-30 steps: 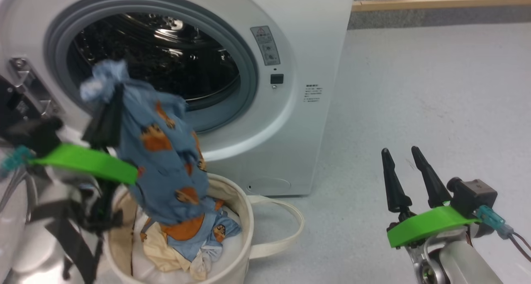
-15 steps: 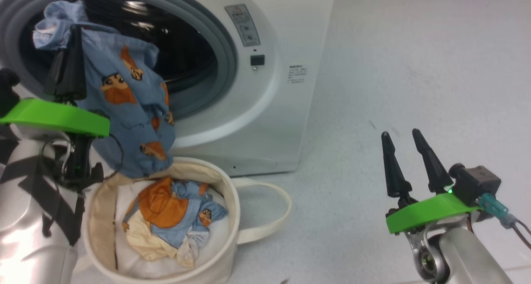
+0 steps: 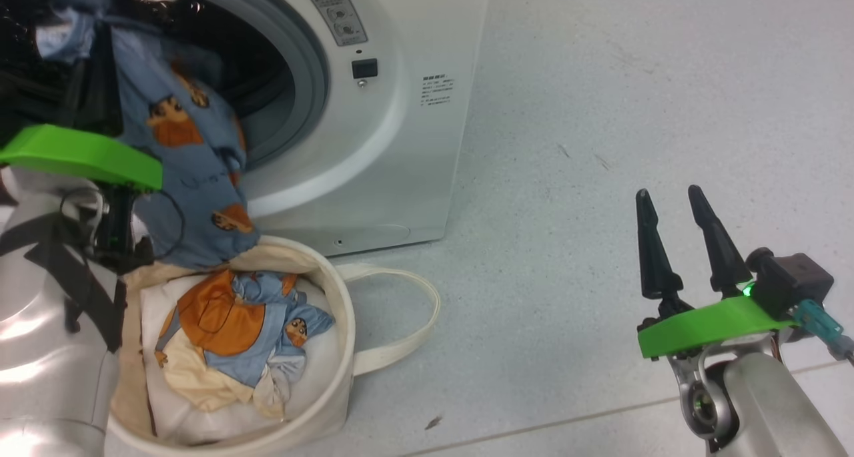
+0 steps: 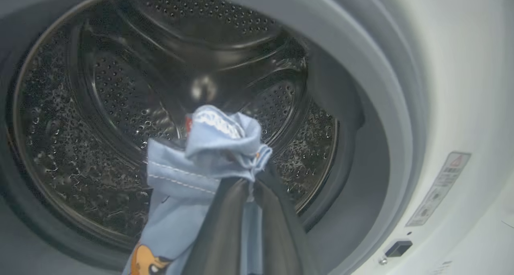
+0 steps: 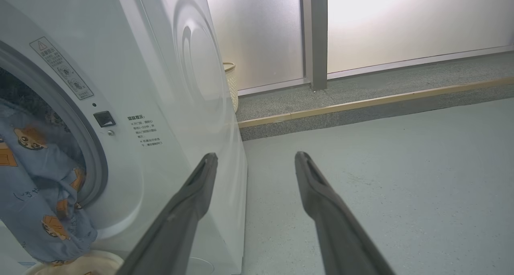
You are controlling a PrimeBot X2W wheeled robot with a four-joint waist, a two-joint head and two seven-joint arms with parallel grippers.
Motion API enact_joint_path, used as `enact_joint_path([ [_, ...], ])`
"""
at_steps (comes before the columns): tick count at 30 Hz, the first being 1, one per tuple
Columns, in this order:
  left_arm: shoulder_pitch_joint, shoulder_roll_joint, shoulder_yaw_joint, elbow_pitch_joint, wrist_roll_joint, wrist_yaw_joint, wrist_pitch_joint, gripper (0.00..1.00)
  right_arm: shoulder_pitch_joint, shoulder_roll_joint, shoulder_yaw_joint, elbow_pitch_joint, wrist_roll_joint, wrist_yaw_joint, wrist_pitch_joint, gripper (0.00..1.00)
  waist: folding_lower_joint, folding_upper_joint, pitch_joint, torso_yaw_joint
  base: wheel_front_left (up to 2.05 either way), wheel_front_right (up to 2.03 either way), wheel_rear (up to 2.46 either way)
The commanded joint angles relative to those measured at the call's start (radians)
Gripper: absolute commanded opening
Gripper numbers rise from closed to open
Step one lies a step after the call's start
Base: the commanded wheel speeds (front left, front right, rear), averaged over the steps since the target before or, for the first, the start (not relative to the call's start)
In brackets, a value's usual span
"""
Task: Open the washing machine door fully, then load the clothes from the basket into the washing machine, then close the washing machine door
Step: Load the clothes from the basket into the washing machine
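Head view: my left fingers (image 3: 100, 97) are pinching shut on the bunched top of a light blue garment with orange cartoon prints (image 3: 187, 170). They are holding it at the mouth of the white front-loading washing machine (image 3: 400, 143). Its tail is hanging down to the rim of the round cream canvas basket (image 3: 343, 323), where more blue, orange and cream clothes (image 3: 227, 323) are lying. My right fingers (image 3: 652, 250) are standing spread and empty over the grey floor (image 3: 600, 110), well apart from the load.

Left wrist view: the pinched fabric is pointing into the perforated steel drum (image 4: 100, 86), inside the ring of the grey rubber gasket (image 4: 361, 118).

Right wrist view: the garment's lower half is draping outside, over the gasket lip.

I am judging that the reach needs to go deeper and a little higher before I let go. That way the tail is dragging over the lip and into the drum, not sliding back toward the basket.
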Motion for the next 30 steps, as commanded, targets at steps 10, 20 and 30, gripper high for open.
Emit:
enact_joint_path([
  [10,-0.139,0.052,0.054,0.142,0.058,-0.002,-0.008,0.0,-0.041,-0.02,0.017,-0.06,-0.029,0.0,-0.012,1.0,0.0,0.0,0.113,-0.015,0.0,0.0,0.0],
  [20,-0.267,0.095,0.095,0.21,0.124,-0.004,-0.008,0.0,-0.017,-0.019,-0.042,-0.117,-0.065,0.0,-0.012,1.0,0.0,0.0,0.274,-0.064,0.0,0.0,0.0],
  [30,-0.364,0.105,0.118,0.189,0.191,-0.004,-0.008,0.0,0.005,-0.004,-0.086,-0.167,-0.088,0.0,-0.012,1.0,0.0,0.0,0.372,-0.074,0.0,0.0,0.0],
])
